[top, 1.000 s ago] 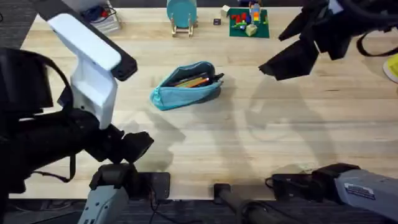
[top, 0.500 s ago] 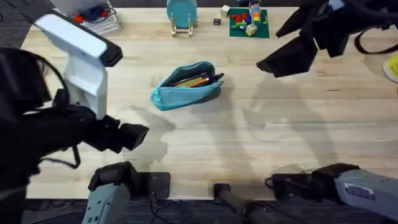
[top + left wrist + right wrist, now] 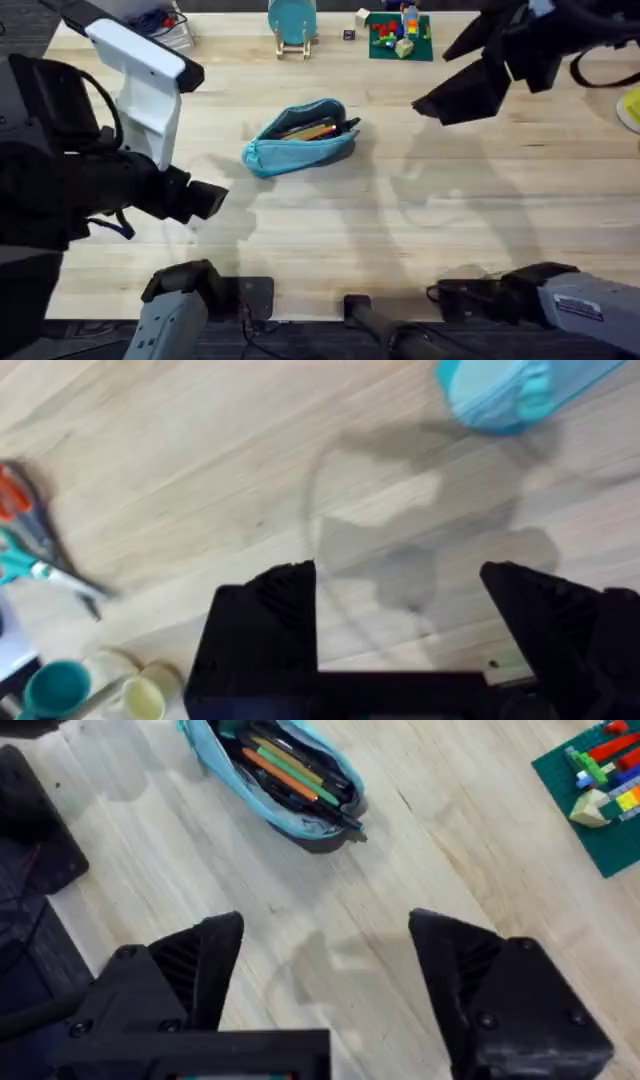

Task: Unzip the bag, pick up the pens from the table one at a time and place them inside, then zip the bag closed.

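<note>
Pulling my left gripper (image 3: 400, 585), jaws spread, toward the tabletop's (image 3: 420, 240) left edge; bag (image 3: 300, 137) seemingly unzipped, pens (image 3: 290, 772) inside.

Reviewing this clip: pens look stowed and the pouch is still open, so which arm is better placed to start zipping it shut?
Probably the left. The left gripper is open and nearer the bag, by its closed end. The right gripper, also open, is raised farther off. The pens lie inside the unzipped bag.
</note>
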